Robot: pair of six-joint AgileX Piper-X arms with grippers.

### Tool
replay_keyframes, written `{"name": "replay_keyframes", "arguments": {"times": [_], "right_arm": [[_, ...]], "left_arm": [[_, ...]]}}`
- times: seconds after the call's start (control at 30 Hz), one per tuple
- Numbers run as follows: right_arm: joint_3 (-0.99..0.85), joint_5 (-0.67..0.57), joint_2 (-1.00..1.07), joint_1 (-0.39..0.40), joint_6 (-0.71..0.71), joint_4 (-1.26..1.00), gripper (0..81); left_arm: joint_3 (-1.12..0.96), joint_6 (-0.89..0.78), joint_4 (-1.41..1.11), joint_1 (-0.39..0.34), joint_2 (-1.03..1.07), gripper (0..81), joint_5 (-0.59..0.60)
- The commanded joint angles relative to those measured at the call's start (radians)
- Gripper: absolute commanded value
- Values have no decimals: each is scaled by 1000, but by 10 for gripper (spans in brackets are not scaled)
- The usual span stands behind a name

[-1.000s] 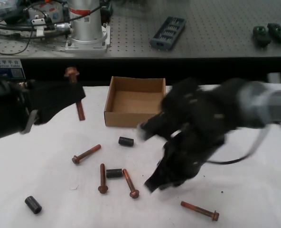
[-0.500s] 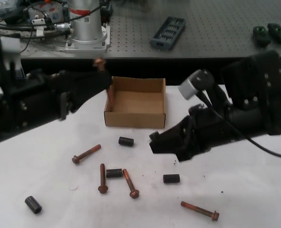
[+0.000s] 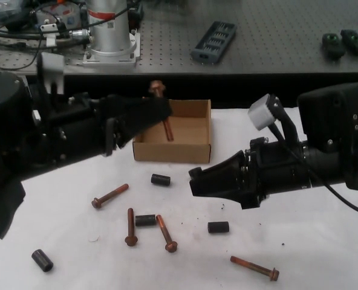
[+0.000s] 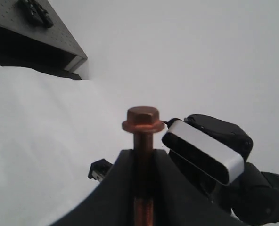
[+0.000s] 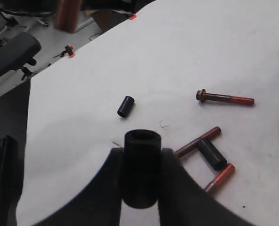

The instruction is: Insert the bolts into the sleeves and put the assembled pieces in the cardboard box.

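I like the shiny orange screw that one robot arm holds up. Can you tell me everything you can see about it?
The bolt looks like coppery-brown metal, with a six-sided head on a round flange and a long, thin shaft. It stands nearly upright, head up, lifted off the white cloth. The left gripper pinches its shaft between two black fingers, and nothing else touches it. In the high view it shows in front of the cardboard box.

On the perforated board [image 3: 270, 36] I counted: silver column [image 3: 109, 30], left end; slotted grey rack [image 3: 214, 41], middle; two dark knobs [image 3: 344, 42], right end.
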Motion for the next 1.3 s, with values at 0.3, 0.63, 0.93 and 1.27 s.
{"name": "replay_keyframes", "arguments": {"times": [0.3,0.63,0.93,1.27], "right_arm": [[-2,-126,-14,-6,6,-40,70],[-2,-180,-14,-6,13,-40,70],[-2,-158,-14,-6,13,-40,70],[58,-102,-12,-6,-2,-60,70]], "left_arm": [[-12,0,-22,-2,-2,6,30],[-12,131,-12,-2,-2,6,30],[-12,161,-11,-8,71,6,30],[16,215,-16,-12,72,6,27]]}}
